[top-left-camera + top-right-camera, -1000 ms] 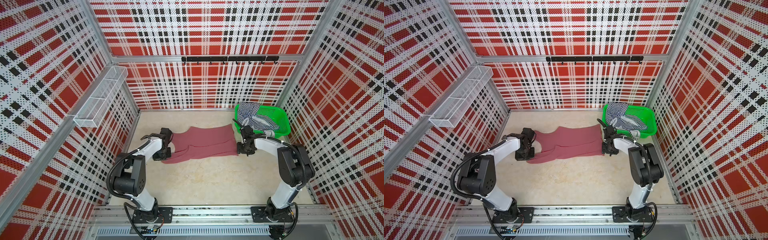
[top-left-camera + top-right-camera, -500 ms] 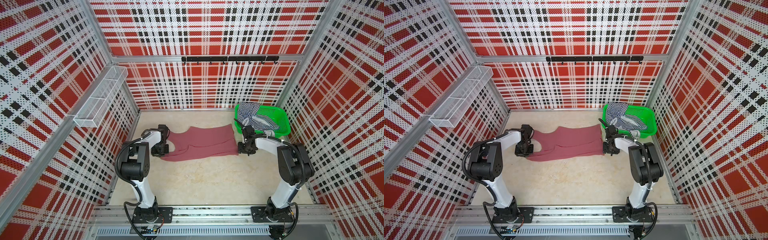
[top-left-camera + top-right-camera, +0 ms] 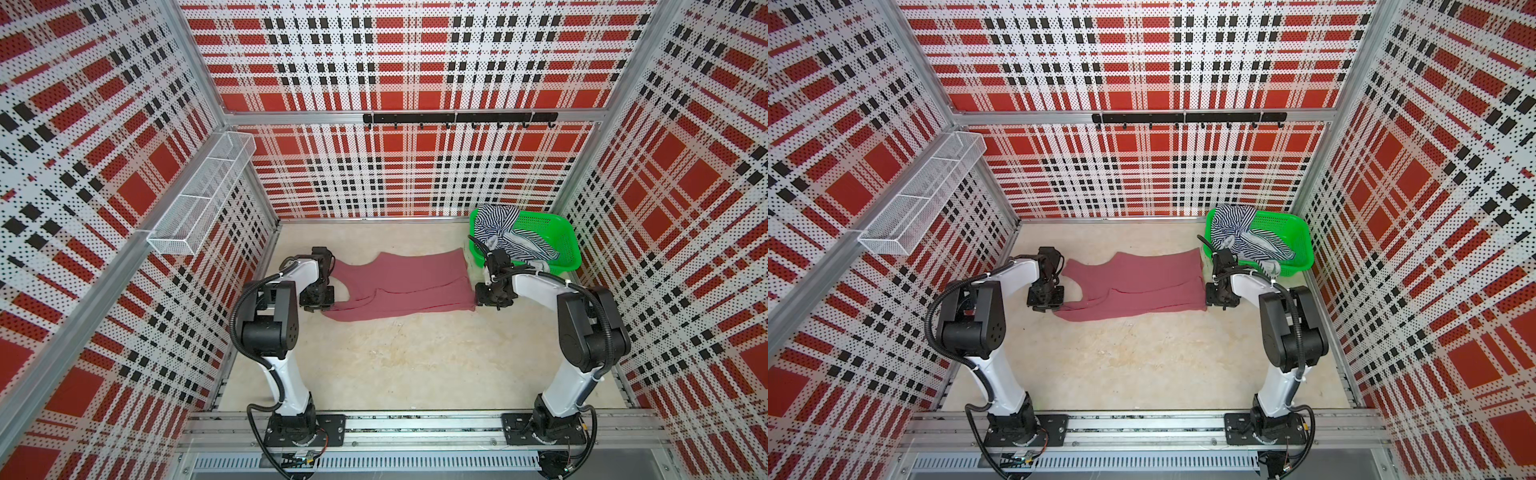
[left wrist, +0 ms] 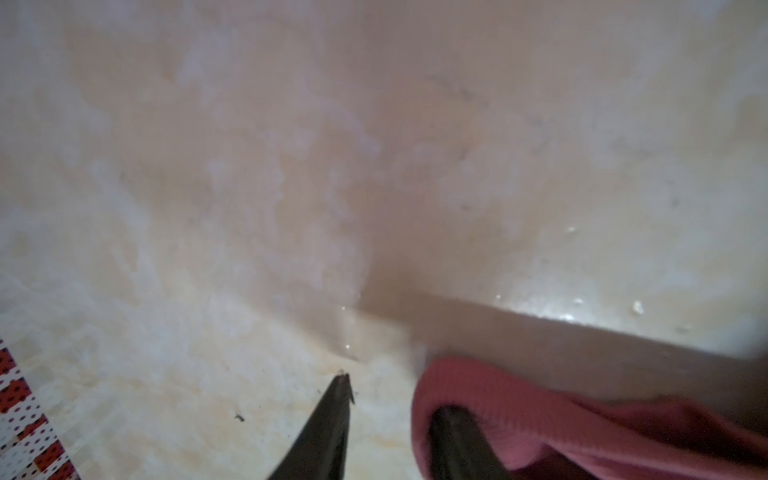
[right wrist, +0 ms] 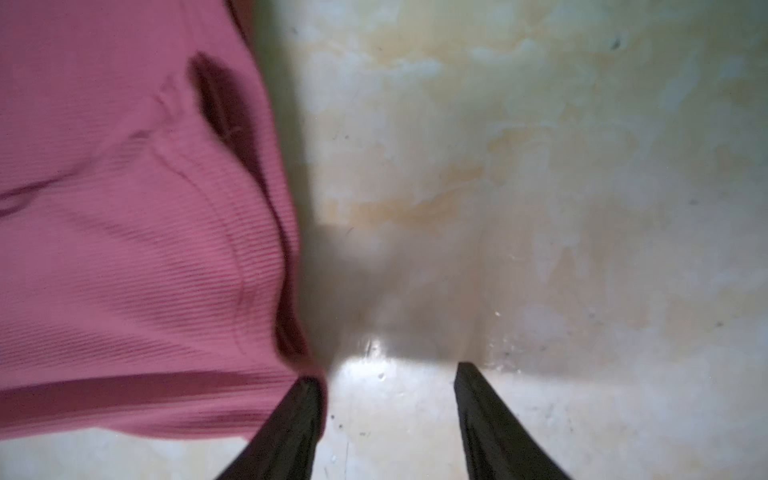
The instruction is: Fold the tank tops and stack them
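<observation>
Rose tank top (image 3: 399, 286) lies flat mid-frame in both top views. Striped tank top (image 3: 494, 226) sits in green basket (image 3: 567, 243), upper right. Left gripper (image 4: 395, 395) stands apart, with fabric over one finger. Right gripper (image 5: 386, 372) stands apart and holds nothing.

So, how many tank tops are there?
2: the rose tank top lies on the table; the striped tank top lies in the green basket, which may hide more.

White-shelled arms (image 3: 289, 382), black joints (image 3: 270, 328), black corrugated cables (image 3: 234, 320), dark tapered gripper fingers (image 5: 289, 432).
</observation>
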